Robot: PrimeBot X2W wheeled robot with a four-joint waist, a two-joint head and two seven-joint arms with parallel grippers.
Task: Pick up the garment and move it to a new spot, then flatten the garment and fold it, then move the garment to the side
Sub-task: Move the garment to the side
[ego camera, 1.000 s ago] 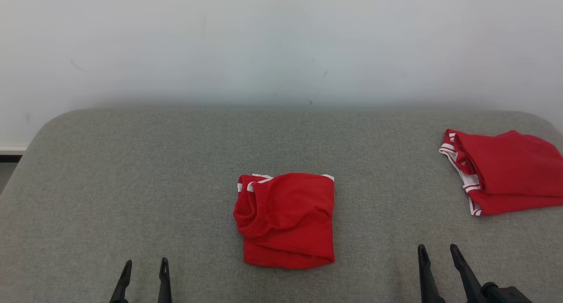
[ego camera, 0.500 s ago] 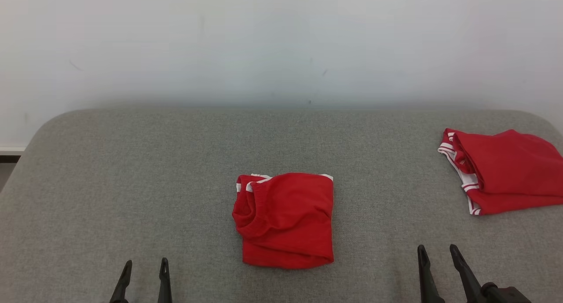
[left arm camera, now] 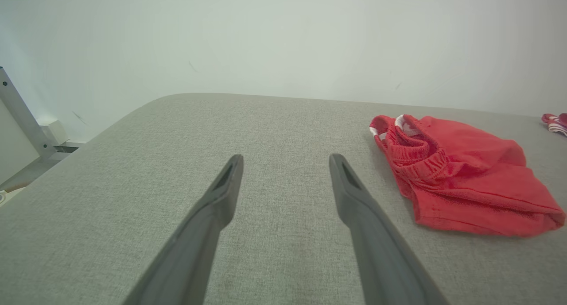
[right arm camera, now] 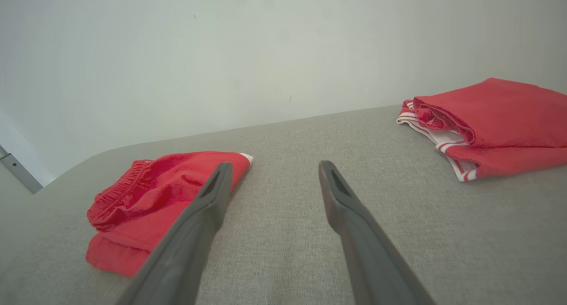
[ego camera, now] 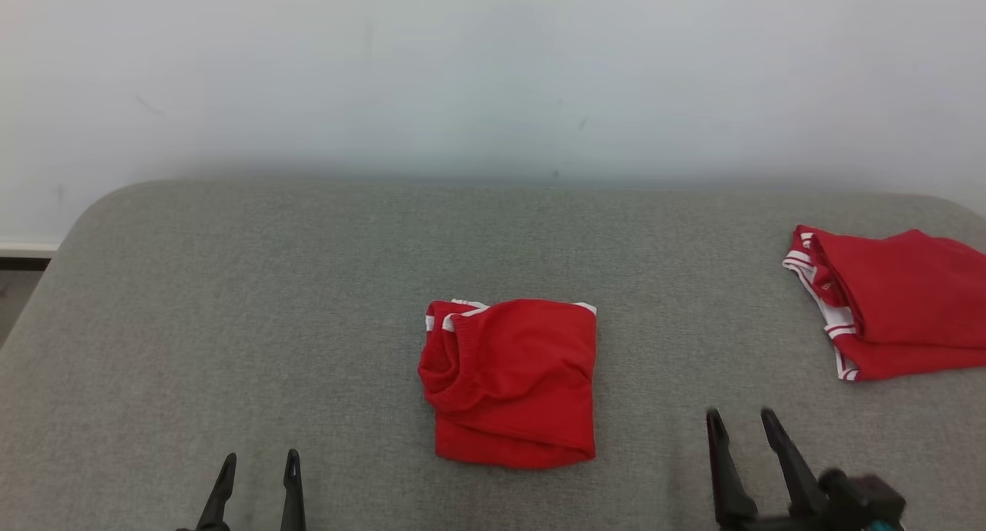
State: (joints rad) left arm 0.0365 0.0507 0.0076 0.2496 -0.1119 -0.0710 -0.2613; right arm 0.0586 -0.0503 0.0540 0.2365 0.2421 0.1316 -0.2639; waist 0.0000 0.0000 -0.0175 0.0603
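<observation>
The garment (ego camera: 512, 381) is a red pair of shorts with white trim, folded into a square on the middle of the grey padded table (ego camera: 231, 300). It also lies at the right in the left wrist view (left arm camera: 460, 181) and at the left in the right wrist view (right arm camera: 146, 198). My left gripper (ego camera: 259, 458) (left arm camera: 285, 156) hovers open near the front edge, left of the garment. My right gripper (ego camera: 741, 415) (right arm camera: 272, 163) stands open to the garment's right, empty, its left finger well clear of the cloth.
A second folded red garment (ego camera: 901, 300) (right arm camera: 496, 119) with white stripes lies at the table's right edge. A pale wall runs behind the table. A metal frame (left arm camera: 17, 114) stands off the table's left end.
The head camera has shifted slightly, moving the whole picture right. My right gripper has moved forward and left, closer to the middle garment. The left gripper and both garments stay put.
</observation>
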